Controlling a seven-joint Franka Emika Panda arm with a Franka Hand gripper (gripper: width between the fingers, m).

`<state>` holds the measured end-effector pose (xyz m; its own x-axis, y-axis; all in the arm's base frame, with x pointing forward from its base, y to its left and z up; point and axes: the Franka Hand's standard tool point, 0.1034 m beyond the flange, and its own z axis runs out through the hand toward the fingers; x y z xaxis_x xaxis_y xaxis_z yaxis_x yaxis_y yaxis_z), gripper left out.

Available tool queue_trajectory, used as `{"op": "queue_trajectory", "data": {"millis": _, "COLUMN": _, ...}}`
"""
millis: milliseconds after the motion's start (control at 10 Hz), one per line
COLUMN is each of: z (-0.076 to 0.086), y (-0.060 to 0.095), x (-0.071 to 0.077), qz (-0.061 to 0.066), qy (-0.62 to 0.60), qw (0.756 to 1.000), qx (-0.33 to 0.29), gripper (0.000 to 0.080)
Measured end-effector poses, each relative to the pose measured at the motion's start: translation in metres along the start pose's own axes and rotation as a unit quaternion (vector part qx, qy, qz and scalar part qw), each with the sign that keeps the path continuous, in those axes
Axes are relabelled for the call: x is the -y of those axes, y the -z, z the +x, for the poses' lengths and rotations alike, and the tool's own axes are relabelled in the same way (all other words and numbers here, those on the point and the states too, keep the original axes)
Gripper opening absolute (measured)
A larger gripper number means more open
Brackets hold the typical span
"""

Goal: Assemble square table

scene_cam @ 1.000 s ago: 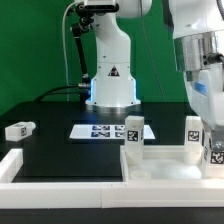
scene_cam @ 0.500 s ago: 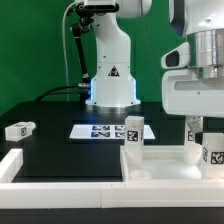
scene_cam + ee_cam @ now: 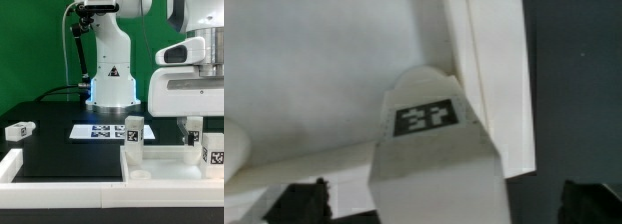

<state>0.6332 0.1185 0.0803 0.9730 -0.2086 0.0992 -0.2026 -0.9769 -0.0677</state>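
The square table top lies at the front on the exterior view's right. Three white tagged legs stand upright on it: one at the left corner, one at the far right, and one under my hand. My gripper hangs over that last leg. In the wrist view the leg rises between my dark fingertips, with a gap on each side. My gripper is open and straddles the leg without touching it. A fourth leg lies loose on the exterior view's left.
The marker board lies flat in front of the robot base. A long white L-shaped wall piece runs along the front left and along the front edge.
My hand has turned, so that it now sits over the back right leg and hides its top.
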Motion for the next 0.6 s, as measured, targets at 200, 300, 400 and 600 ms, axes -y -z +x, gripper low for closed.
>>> {"op": "queue_trajectory", "data": {"millis": 200, "z": 0.0000, "y": -0.0012, "x": -0.0006, "qz": 0.000, "qy": -0.002, "qw": 1.000, "qx": -0.002, "gripper": 0.0649}}
{"op": "queue_trajectory", "data": {"millis": 300, "z": 0.0000, "y": -0.0012, "x": -0.0007, "qz": 0.000, "qy": -0.014, "qw": 1.000, "qx": -0.002, "gripper": 0.0528}}
{"op": "queue_trajectory", "data": {"millis": 400, "z": 0.0001, "y": -0.0013, "x": -0.0011, "qz": 0.000, "qy": -0.013, "qw": 1.000, "qx": -0.002, "gripper": 0.0392}}
{"op": "queue_trajectory", "data": {"millis": 600, "z": 0.0004, "y": -0.0015, "x": -0.0024, "qz": 0.000, "qy": -0.076, "qw": 0.997, "qx": -0.002, "gripper": 0.0289}}
